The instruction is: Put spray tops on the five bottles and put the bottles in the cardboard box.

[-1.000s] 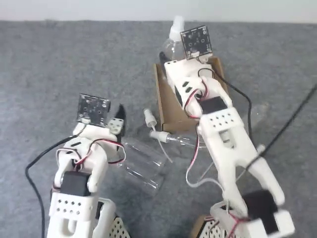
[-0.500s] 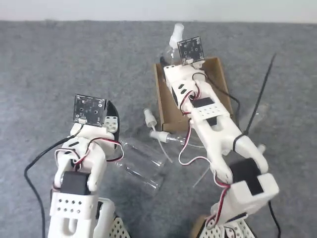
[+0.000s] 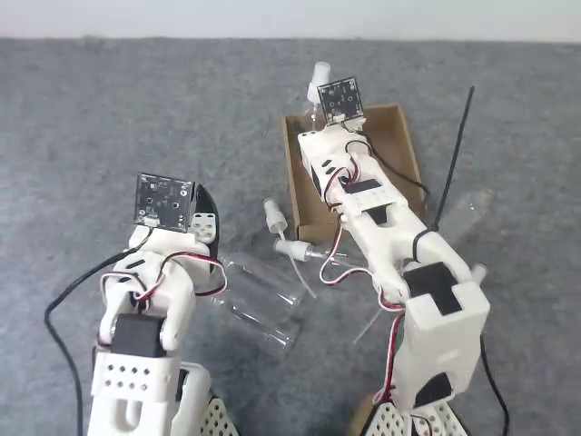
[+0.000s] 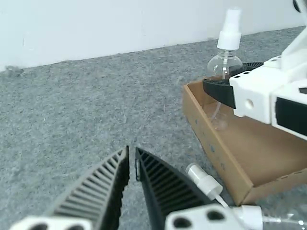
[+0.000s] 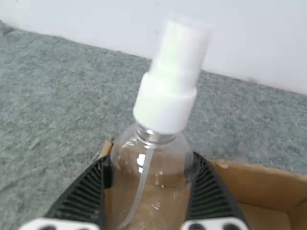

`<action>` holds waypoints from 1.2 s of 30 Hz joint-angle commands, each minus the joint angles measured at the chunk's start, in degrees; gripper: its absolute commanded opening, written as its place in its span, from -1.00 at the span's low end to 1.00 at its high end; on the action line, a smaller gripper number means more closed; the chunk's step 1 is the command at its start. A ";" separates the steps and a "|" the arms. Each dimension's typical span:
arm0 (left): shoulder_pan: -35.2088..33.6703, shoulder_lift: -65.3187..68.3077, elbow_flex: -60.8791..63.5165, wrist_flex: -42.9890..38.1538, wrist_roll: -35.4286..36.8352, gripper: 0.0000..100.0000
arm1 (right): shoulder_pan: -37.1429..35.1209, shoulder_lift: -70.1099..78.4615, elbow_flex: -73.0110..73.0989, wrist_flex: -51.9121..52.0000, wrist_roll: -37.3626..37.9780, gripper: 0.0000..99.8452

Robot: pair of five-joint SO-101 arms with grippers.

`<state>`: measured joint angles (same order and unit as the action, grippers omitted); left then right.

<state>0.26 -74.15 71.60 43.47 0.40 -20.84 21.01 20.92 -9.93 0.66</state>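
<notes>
The cardboard box [image 3: 397,145] is sitting toward one o'clock on the grey table [image 3: 109,118]. The right gripper [image 5: 148,177] is clamping an upright, spray-topped bottle [image 5: 153,143] at the box's twelve-o'clock end. The left gripper [image 4: 132,158], at nine o'clock, is holding its fingers nearly together and is empty.

I read the right gripper [image 5: 151,191] as clamped: its black ribbed fingers [image 5: 91,191] press both sides of a clear bottle [image 5: 151,167], upright, with a white spray top [image 5: 170,76] fitted (a dip tube runs down inside). The cardboard box [image 5: 254,184] sits just behind, then grey carpet [image 5: 53,96] and a white wall [image 5: 268,33].
</notes>
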 commanded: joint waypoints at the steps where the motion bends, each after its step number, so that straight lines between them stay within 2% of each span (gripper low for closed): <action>1: -0.18 -1.23 -0.48 -1.49 -0.09 -0.98 | 0.22 -0.22 -3.52 -2.07 0.88 -0.99; 11: -0.18 -1.23 -0.48 -1.41 -0.09 -0.98 | 0.31 -0.22 -2.11 -2.33 0.88 -0.97; 17: -0.18 -1.23 -0.48 -1.32 -0.09 -0.98 | 0.04 -0.13 -1.76 -1.89 1.05 -0.60; 19: -0.18 -1.23 -0.48 -1.32 -0.09 -0.98 | 0.04 -0.13 -1.76 -1.80 1.05 -0.54; 32: -0.18 -1.23 -0.40 -1.41 -0.09 -0.98 | -1.10 -0.48 -2.11 -1.80 1.14 -0.54; 36: -0.18 -1.23 -0.40 -1.41 -0.09 -0.98 | -2.59 -0.48 -2.11 -1.80 5.27 -0.54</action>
<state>0.26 -74.15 71.60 43.47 0.40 -22.15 21.71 20.57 -11.16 2.51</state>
